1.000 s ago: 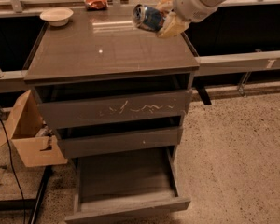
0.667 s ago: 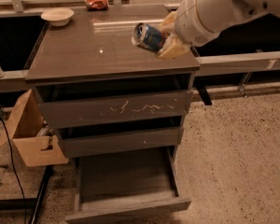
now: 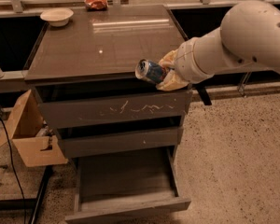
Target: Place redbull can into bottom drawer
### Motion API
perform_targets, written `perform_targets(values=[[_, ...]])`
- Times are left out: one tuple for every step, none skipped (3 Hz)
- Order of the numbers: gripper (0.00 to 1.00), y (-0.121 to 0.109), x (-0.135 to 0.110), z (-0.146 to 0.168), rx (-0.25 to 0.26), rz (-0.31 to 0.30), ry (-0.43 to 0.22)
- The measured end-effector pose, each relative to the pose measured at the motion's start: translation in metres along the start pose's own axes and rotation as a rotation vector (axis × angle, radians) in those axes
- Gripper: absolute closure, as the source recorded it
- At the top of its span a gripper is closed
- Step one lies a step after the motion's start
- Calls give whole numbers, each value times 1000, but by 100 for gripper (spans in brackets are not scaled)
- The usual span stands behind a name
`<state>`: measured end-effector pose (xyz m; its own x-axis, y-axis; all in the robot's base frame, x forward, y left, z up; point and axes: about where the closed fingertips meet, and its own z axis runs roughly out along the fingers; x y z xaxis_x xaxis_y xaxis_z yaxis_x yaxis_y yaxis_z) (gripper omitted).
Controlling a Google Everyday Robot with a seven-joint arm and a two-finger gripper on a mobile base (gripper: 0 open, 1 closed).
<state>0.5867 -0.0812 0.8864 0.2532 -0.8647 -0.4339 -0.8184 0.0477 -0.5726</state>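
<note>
My gripper (image 3: 165,73) is shut on the redbull can (image 3: 149,71), a slim blue and silver can held on its side with its silver top pointing left. It hangs over the front right edge of the cabinet top (image 3: 102,41), above the drawers. The bottom drawer (image 3: 126,183) is pulled out, a shallow wide dark grey tray that holds nothing. It lies well below the can and a little to its left.
The taller top drawer front (image 3: 116,108) has white scratches; a middle drawer front (image 3: 119,141) sits below it. A white bowl (image 3: 56,16) and a red-orange snack wrapper (image 3: 95,2) lie at the back. A cardboard box (image 3: 30,134) stands on the floor at left.
My arm has carried the can forward and down, from over the back right of the cabinet top to its front right edge. The drawers have not moved.
</note>
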Motion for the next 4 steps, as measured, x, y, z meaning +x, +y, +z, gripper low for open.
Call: perform_targets(values=[[100, 27, 19, 31, -46, -48, -12], [100, 33, 22, 34, -54, -40, -11], [100, 56, 38, 49, -92, -5, -9], [100, 98, 70, 75, -129, 72, 7]])
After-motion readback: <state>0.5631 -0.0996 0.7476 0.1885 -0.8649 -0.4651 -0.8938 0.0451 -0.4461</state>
